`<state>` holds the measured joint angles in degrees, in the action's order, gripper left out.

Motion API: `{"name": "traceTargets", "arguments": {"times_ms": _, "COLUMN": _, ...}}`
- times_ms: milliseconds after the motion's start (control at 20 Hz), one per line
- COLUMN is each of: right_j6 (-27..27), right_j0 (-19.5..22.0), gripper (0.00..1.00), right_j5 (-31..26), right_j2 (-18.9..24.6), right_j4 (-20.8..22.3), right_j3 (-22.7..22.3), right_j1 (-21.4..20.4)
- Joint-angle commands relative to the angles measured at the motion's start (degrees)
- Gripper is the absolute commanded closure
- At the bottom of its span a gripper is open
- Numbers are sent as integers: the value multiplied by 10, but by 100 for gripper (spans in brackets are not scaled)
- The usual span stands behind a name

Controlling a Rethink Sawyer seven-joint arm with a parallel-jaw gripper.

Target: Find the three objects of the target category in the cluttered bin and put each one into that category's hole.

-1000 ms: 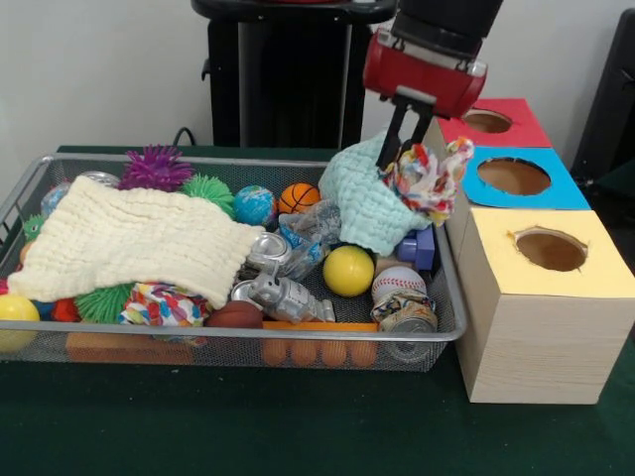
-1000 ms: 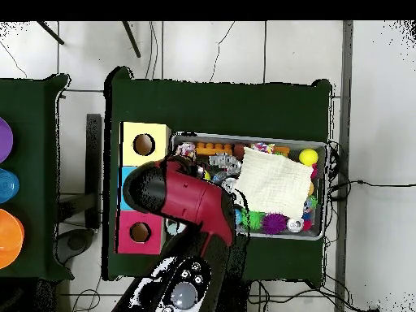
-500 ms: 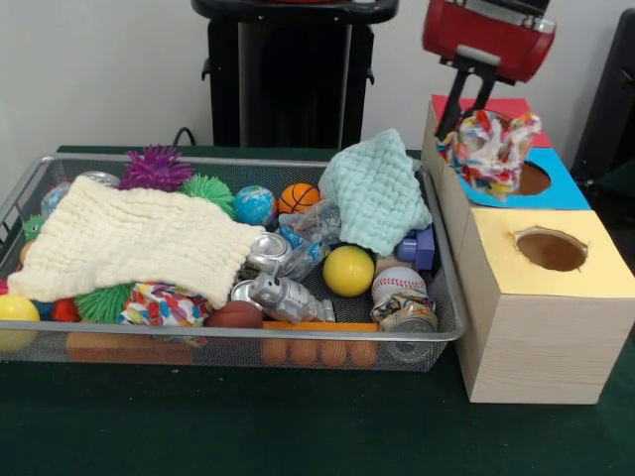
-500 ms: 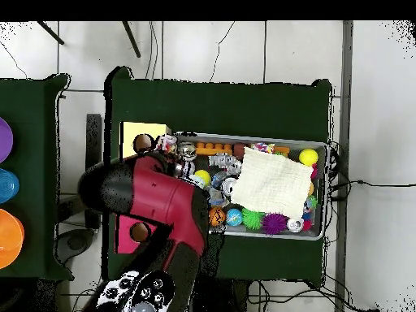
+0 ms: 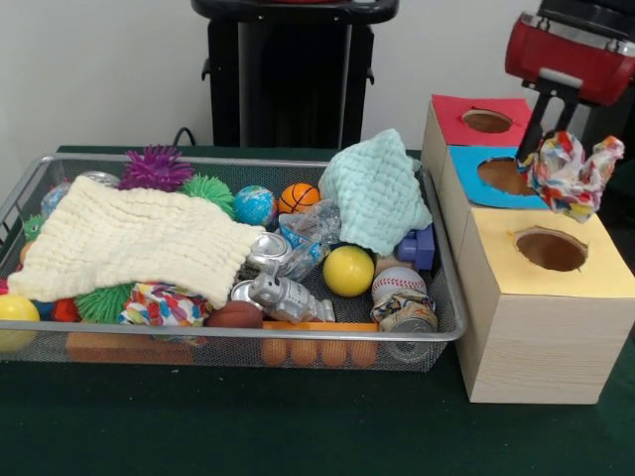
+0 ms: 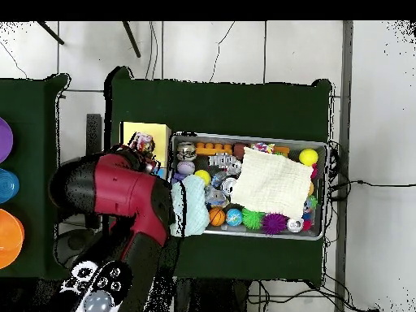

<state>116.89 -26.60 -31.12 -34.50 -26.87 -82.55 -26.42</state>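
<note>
My gripper (image 5: 549,159) is shut on a printed fabric bundle (image 5: 571,177), white with red, yellow, blue and green patches. It holds the bundle in the air just above and behind the round hole (image 5: 551,250) in the yellow-topped box. In the overhead view the bundle (image 6: 145,146) hangs over the yellow top (image 6: 132,132) and hides the hole. A second printed bundle (image 5: 164,302) lies at the front left of the wire mesh bin (image 5: 238,161), partly under the cream cloth (image 5: 129,238). It also shows in the overhead view (image 6: 262,149). No third bundle shows.
The blue-topped box (image 5: 516,178) and red-topped box (image 5: 486,121) stand behind the yellow one. A mint-green cloth (image 5: 372,193) lies at the bin's right end. Balls, spiky toys, cans and a baseball fill the bin. My red arm (image 6: 114,191) covers the boxes from above.
My gripper lifted the printed bundle out of the bin's right end and carried it right, past the blue-topped box, to over the yellow top. The mint-green cloth stayed where it lay in the bin.
</note>
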Motion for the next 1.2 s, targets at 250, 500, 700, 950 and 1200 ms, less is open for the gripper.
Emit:
{"name": "traceTargets", "arguments": {"times_ms": 250, "right_j6": 167, "right_j0": 13, "gripper": 100, "right_j5": -31, "right_j2": 37, "right_j4": -5, "right_j3": 40, "right_j1": 98}}
{"name": "traceTargets", "arguments": {"times_ms": 500, "right_j6": 178, "right_j0": 12, "gripper": 100, "right_j5": -14, "right_j2": 26, "right_j4": -8, "right_j3": 38, "right_j1": 108}}
{"name": "traceTargets", "arguments": {"times_ms": 700, "right_j6": 170, "right_j0": 15, "gripper": 100, "right_j5": -25, "right_j2": 19, "right_j4": -6, "right_j3": 43, "right_j1": 104}}
{"name": "traceTargets", "arguments": {"times_ms": 950, "right_j6": 154, "right_j0": 22, "gripper": 100, "right_j5": -21, "right_j2": 24, "right_j4": -3, "right_j3": 57, "right_j1": 109}}
{"name": "traceTargets", "arguments": {"times_ms": 1200, "right_j6": 136, "right_j0": 24, "gripper": 0, "right_j5": -18, "right_j2": 30, "right_j4": 6, "right_j3": 62, "right_j1": 105}}
